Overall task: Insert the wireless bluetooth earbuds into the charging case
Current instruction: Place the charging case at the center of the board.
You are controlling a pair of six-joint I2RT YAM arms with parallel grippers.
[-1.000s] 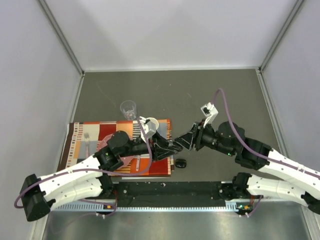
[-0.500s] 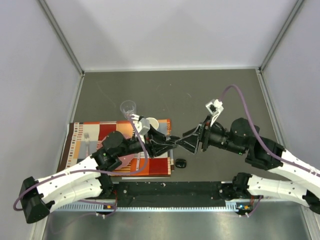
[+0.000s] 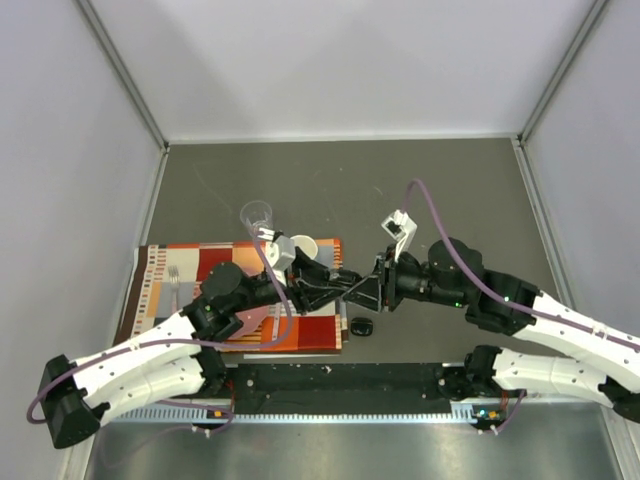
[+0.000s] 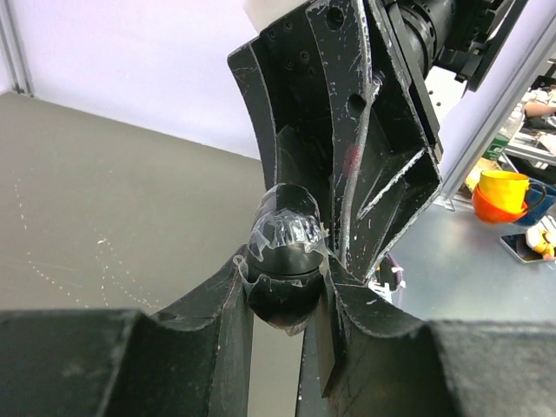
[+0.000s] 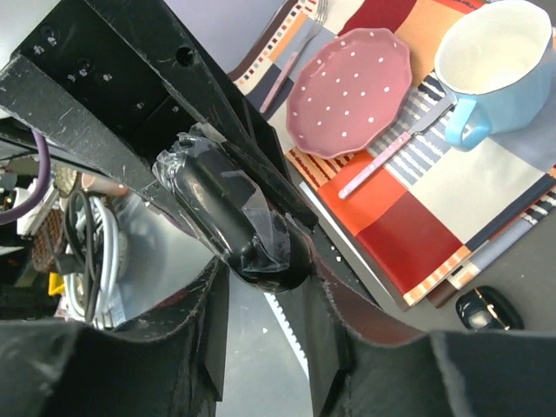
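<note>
So the right hand (image 5: 265, 295) has swung back in to the left hand (image 4: 280, 295). Both pinch narrow on the one taped charging case (image 5: 228, 217), mid-air by the placemat (image 3: 180, 262) edge. One more small black case (image 3: 362, 325) sits on the desk (image 3: 450, 190) below.

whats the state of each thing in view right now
black oval tape-wrapped case: shut, held in the air
left gripper: fingers shut on that case
right gripper: fingers shut on it too
small black case: lying on table, lid unclear
blue ceramic mug: upright, empty
pink dotted plate: empty
clear glass: upright
</note>
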